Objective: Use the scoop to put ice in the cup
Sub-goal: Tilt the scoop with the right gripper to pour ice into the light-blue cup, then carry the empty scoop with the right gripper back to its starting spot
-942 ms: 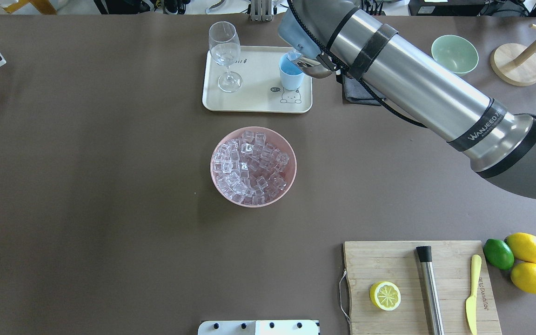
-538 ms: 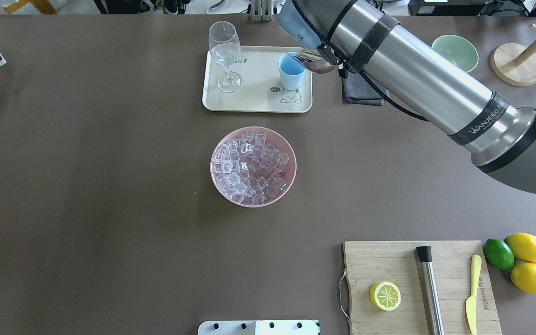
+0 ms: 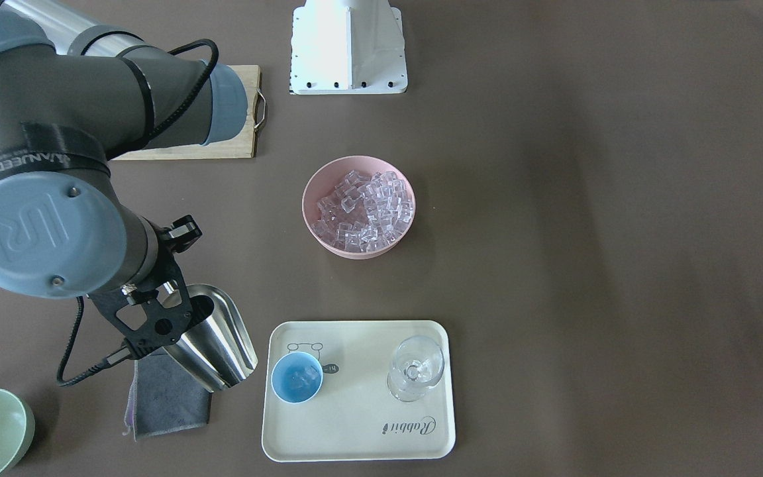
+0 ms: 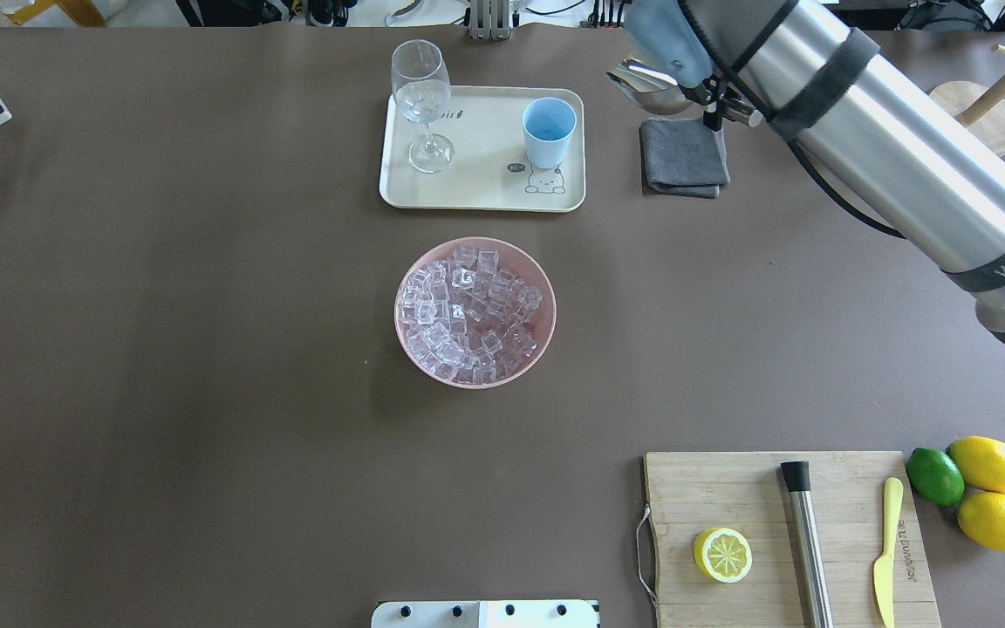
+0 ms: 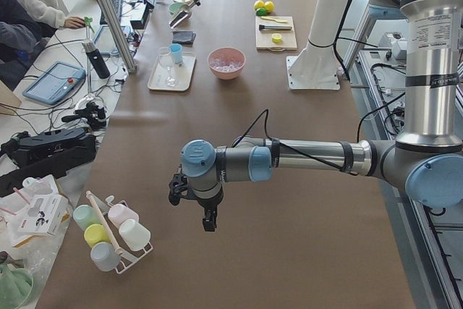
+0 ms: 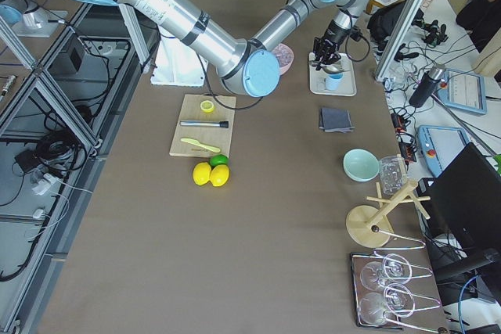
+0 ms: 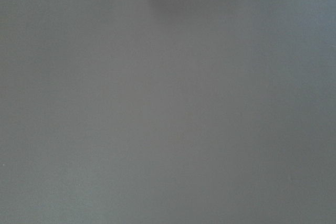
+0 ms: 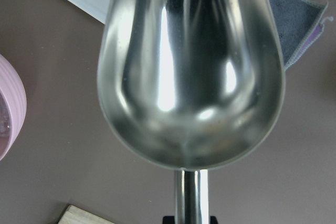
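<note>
Right gripper (image 8: 188, 219) clamps empty scoop (image 3: 216, 341) by handle, just beside cup (image 3: 297, 377); trough axis points toward cup. Left gripper (image 5: 208, 223): can't tell.

The right arm (image 4: 886, 148) reaches far forward, the right hand (image 8: 189, 219) clamped on the scoop (image 3: 212, 344) handle. The left hand (image 5: 208, 216) points straight down, its grip unclear.
</note>
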{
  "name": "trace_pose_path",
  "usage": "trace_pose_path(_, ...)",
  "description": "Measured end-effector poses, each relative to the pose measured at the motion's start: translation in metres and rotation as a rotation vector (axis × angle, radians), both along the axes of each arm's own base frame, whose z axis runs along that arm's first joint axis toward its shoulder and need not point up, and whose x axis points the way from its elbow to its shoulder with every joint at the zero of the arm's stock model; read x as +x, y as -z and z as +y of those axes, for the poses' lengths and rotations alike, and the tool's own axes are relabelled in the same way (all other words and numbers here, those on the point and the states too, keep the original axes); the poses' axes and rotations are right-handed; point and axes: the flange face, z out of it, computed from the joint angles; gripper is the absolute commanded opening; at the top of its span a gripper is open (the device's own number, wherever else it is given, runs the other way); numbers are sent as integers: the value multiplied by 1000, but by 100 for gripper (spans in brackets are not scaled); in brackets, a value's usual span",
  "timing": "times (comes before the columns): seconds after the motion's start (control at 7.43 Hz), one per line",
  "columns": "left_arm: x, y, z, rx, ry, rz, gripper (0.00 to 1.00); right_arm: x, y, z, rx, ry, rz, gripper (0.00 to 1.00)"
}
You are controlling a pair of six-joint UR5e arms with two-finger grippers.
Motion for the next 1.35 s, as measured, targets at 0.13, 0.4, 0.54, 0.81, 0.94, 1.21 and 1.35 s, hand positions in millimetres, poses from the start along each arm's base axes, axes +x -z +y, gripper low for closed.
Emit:
trace_pose_path(0.13, 0, 0, 0, 1, 0, 1, 98, 24, -16, 21, -3, -49, -1, 0)
trace_pose_path(0.4, 0, 3, -1, 6, 2, 1, 98, 64, -61, 81, -40, -177, 12, 0)
trace_pose_path(0.54, 0, 4, -1, 8, 2, 1, 98, 81, -85, 107, -58, -222, 20, 0)
trace_pose_path(0.81, 0, 6, -2, 13, 3, 1, 98, 98, -134, 131, -92, -298, 32, 0)
trace_pose_path(0.94, 0, 7, -3, 16, 4, 0, 98, 104, -157, 140, -105, -327, 35, 0)
trace_pose_path(1.21, 0, 8, -4, 19, 3, 1, 98, 112, -201, 153, -131, -372, 45, 0)
trace_pose_path(1.35, 0, 7, -4, 19, 3, 1, 98, 113, -221, 157, -141, -388, 49, 0)
